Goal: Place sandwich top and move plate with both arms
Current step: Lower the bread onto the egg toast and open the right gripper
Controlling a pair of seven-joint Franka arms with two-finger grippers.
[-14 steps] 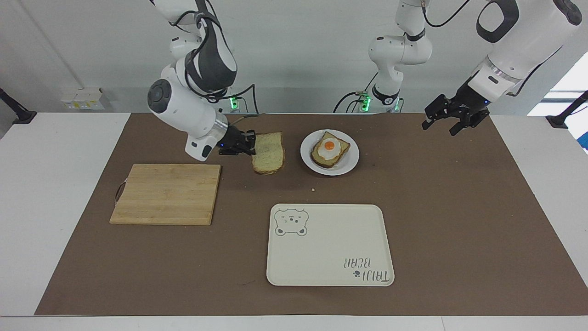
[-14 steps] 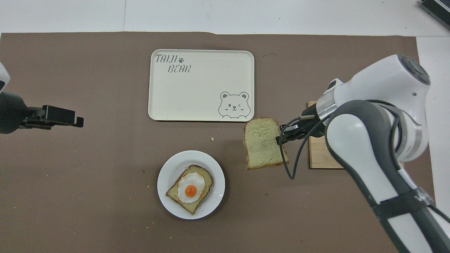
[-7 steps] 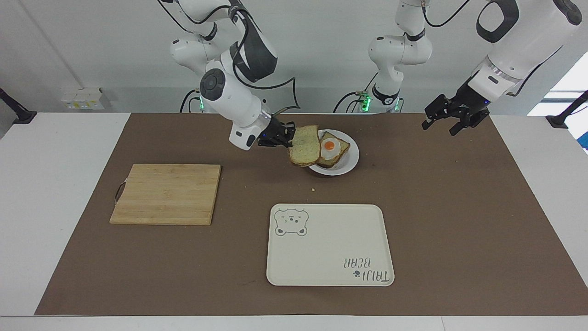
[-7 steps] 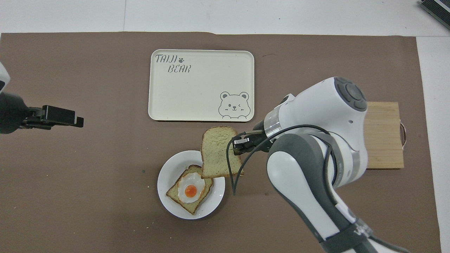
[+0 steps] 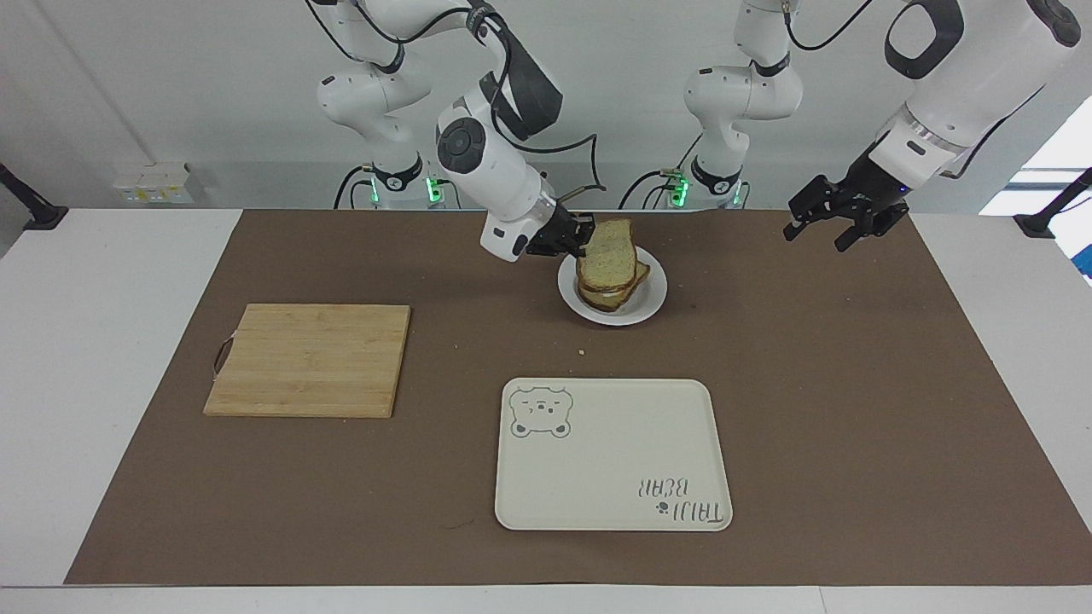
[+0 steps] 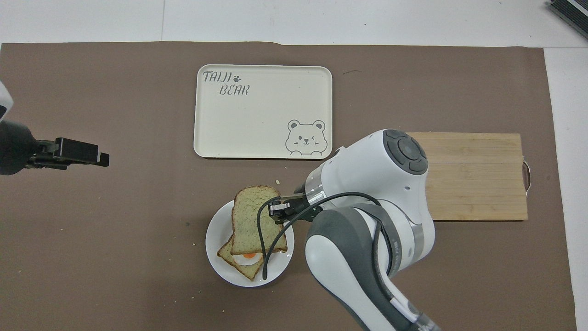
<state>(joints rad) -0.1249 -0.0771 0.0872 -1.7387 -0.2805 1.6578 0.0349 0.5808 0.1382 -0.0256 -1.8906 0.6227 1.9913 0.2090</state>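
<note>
Right gripper [image 5: 582, 238] is clamped on the bread slice [image 5: 607, 253], held tilted over the egg toast [image 6: 244, 265] on the white plate [image 5: 653, 300]. Released askew, it may slide off. Left gripper [image 5: 840, 223] waits open, well apart

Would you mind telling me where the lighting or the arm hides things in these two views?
Facing view: bright window glare at the edge by the left gripper. Overhead view: the right arm covers part of the cutting board, and its cable crosses the bread slice over the plate.
</note>
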